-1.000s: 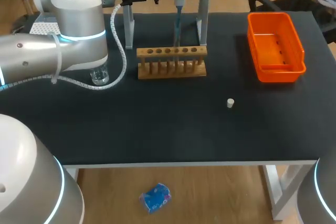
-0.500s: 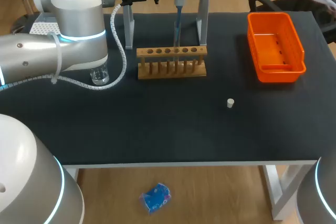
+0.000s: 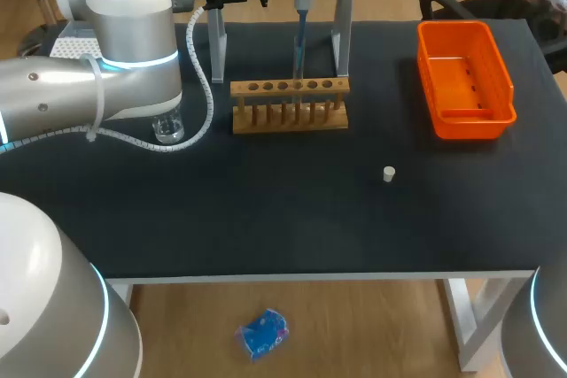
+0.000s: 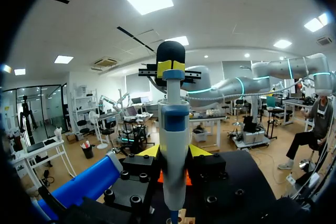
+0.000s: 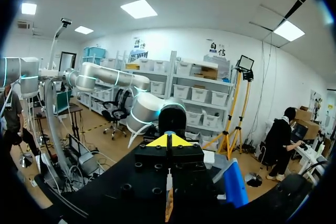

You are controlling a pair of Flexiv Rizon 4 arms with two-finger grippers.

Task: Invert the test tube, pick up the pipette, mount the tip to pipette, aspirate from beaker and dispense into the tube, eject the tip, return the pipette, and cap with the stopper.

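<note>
A clear glass beaker (image 3: 168, 127) stands half under the left arm's grey elbow, well below and to the side of the left fingers (image 4: 174, 151). These clamp a white-and-blue pipette with a blue button on top from both sides, up at the desk's far edge between the posts of a grey stand (image 3: 341, 34). The pipette's thin shaft hangs down from the fingers into a clear tube standing in a wooden tube rack (image 3: 290, 105). A wide bare stretch of black desk (image 3: 266, 219) runs from the rack to the front edge. A small white stopper (image 3: 388, 173) stands in it, well apart from both pairs of fingers. An orange plastic bin (image 3: 465, 77) sits near the right edge. The right fingers (image 5: 168, 141) are pressed closed, tip to tip.
</note>
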